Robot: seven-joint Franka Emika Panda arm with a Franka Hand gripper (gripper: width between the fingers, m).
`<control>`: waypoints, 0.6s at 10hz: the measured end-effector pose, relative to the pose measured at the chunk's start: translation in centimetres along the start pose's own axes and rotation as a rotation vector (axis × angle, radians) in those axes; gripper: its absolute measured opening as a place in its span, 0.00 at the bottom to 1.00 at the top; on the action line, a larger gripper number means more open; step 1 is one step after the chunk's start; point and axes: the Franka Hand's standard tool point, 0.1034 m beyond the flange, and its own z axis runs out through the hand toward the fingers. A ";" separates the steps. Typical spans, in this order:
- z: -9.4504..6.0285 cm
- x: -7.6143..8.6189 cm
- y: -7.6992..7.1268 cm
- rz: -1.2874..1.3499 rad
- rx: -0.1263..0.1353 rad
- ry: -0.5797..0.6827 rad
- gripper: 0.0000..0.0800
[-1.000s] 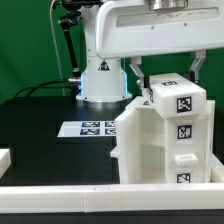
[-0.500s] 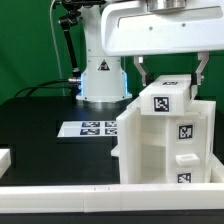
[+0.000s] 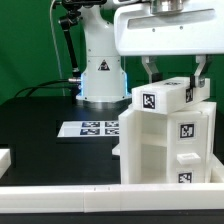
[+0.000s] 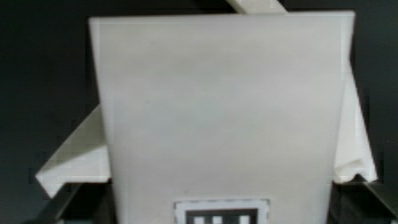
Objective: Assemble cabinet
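Observation:
The cabinet [image 3: 160, 150] is a tall white box with inner compartments at the exterior view's right, with a tagged door with a handle at its right front. My gripper [image 3: 175, 78] is above it, shut on a white tagged block [image 3: 163, 97] that sits slightly tilted at the cabinet's top. I cannot tell whether the block touches the box. In the wrist view the block's flat white face [image 4: 214, 100] fills the picture, a tag [image 4: 222, 212] shows near my gripper [image 4: 217, 205], and dark fingers [image 4: 64, 203] flank the block.
The marker board [image 3: 92, 129] lies flat on the black table left of the cabinet. A long white rail [image 3: 90, 192] runs along the front edge. A small white part [image 3: 4, 157] lies at the far left. The arm's base [image 3: 100, 78] stands behind.
My gripper has moved toward the exterior view's right with the block. The block has turned, its near end swinging left over the cabinet's top.

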 end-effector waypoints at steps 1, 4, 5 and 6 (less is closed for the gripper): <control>0.1 -0.2 -0.1 0.105 0.003 -0.008 0.70; 0.1 -0.2 -0.1 0.316 0.015 -0.032 0.70; 0.1 -0.2 -0.2 0.402 0.024 -0.050 0.70; 0.2 -0.2 -0.2 0.477 0.029 -0.061 0.70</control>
